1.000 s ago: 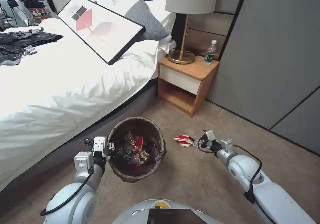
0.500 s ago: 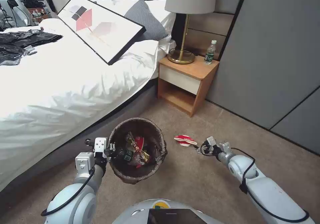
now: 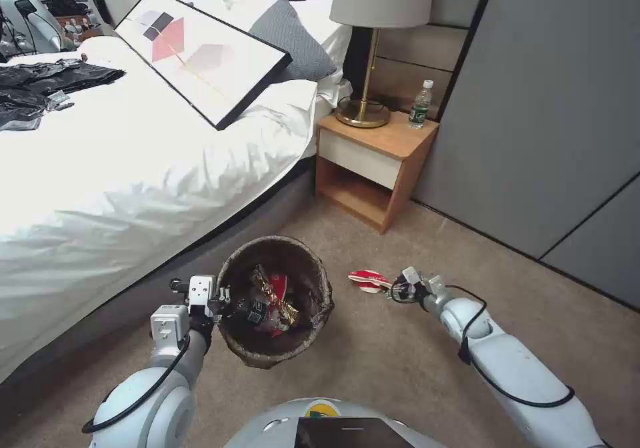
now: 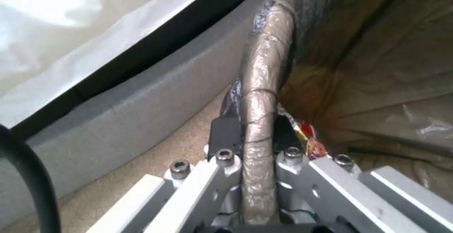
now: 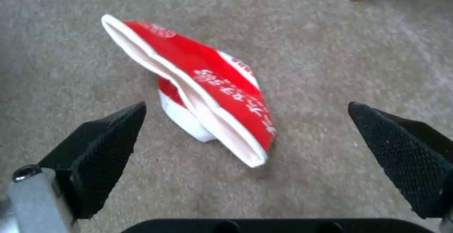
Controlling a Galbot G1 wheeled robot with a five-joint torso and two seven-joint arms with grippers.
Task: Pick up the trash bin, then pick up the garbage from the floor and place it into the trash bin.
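Observation:
The trash bin (image 3: 313, 321) hangs above the carpet beside the bed, lined with a dark bag and holding red, gold and green wrappers (image 3: 270, 298). My left gripper (image 3: 223, 296) is shut on its rim; the left wrist view shows the bag-wrapped rim (image 4: 259, 95) pinched between the black pads (image 4: 224, 134). A flattened red-white paper carton, the garbage (image 3: 368, 279), lies on the carpet to the right of the bin. My right gripper (image 3: 395, 289) is low, right beside it, open. In the right wrist view the carton (image 5: 207, 84) lies between and just ahead of the spread fingertips (image 5: 108, 137).
The bed (image 3: 133, 168) runs along the left, with a framed picture (image 3: 200, 51) and black bags (image 3: 40, 85) on it. A wooden nightstand (image 3: 373, 161) with a lamp (image 3: 373, 48) and a bottle (image 3: 420, 105) stands ahead. Grey wall panels (image 3: 553, 115) close the right side.
My right gripper has come down close to the carton, its arm bent lower. The bin and left gripper stayed put.

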